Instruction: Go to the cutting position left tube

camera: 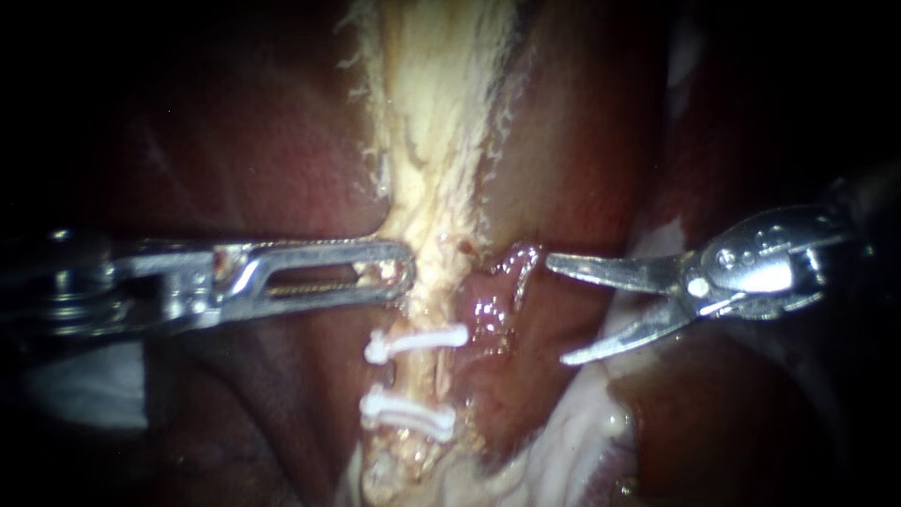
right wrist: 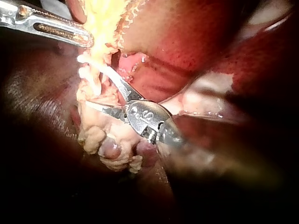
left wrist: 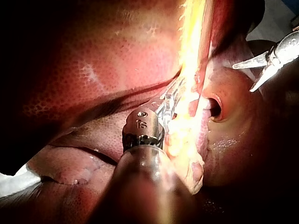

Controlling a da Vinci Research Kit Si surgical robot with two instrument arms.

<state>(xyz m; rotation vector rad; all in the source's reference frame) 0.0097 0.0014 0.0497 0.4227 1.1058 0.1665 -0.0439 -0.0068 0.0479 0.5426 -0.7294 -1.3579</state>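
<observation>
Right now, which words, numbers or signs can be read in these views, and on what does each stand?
No text on the liver, the tube or its clips.
On the left instrument and the right instrument: small stamped marks on each joint housing, two characters on the left one, the first not clearly readable and the second about "s", and about "S" on the right one.

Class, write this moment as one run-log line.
left instrument: shut on left tube above two clips | right instrument: blades open, short of the tube | tube: uncut

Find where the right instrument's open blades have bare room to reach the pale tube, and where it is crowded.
Bare: the wet red tissue between the right instrument and the tube, and a short stretch of tube between the left instrument and the upper clip. Crowded: below, where the upper clip sits close.
</observation>
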